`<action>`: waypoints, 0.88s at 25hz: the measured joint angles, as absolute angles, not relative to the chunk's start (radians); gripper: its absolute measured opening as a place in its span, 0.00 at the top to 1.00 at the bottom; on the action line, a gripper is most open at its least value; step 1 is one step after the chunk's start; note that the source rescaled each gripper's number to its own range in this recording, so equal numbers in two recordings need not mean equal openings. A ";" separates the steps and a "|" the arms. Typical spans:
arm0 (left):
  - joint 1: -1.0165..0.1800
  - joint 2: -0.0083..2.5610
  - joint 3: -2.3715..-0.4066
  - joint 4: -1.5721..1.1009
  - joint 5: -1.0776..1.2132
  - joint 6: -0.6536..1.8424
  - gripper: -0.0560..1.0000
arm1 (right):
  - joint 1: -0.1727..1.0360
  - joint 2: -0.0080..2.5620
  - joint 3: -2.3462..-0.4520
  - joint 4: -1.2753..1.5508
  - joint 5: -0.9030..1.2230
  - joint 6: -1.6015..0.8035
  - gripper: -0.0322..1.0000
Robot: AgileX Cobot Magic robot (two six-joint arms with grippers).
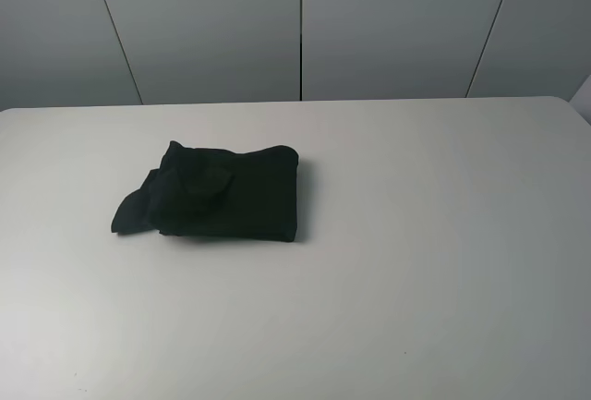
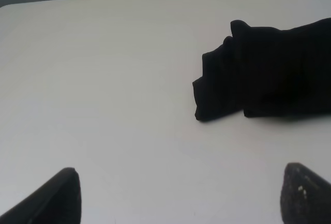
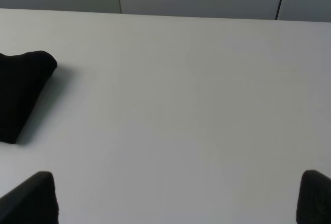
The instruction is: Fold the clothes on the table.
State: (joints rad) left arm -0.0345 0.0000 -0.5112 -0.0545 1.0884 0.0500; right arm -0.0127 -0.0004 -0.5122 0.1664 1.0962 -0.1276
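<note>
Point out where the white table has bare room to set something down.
The white smooth-topped table is bare right of the folded black cotton T-shirt, along the front edge, and in a strip toward the grey panelled wall. A narrower patch lies left of it. Nowhere is crowded.

A wide white bench [image 1: 443, 261] with rounded corners carries one thing: a black shirt [image 1: 222, 195], folded into a compact bundle and lying flat on the surface. It sits ahead of the left end effector [image 2: 181, 193], well apart from it.
</note>
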 joint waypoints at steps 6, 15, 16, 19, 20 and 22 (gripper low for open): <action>-0.034 0.000 -0.511 -0.056 1.088 0.050 0.00 | -0.013 0.000 -0.512 0.166 1.096 -0.128 0.00; -0.034 0.000 -0.511 -0.056 1.088 0.052 0.00 | -0.013 0.000 -0.512 0.166 1.096 -0.128 0.00; -0.034 0.000 -0.511 -0.056 1.088 0.052 0.00 | -0.013 0.000 -0.512 0.166 1.096 -0.128 0.00; -0.034 0.000 -0.511 -0.058 1.088 0.052 0.00 | -0.013 0.000 -0.512 0.166 1.096 -0.128 0.00; -0.034 0.000 -0.511 -0.058 1.088 0.052 0.00 | -0.013 0.000 -0.512 0.166 1.096 -0.128 0.00; -0.034 0.000 -0.511 -0.063 1.088 0.052 0.00 | -0.013 0.000 -0.512 0.166 1.096 -0.128 0.00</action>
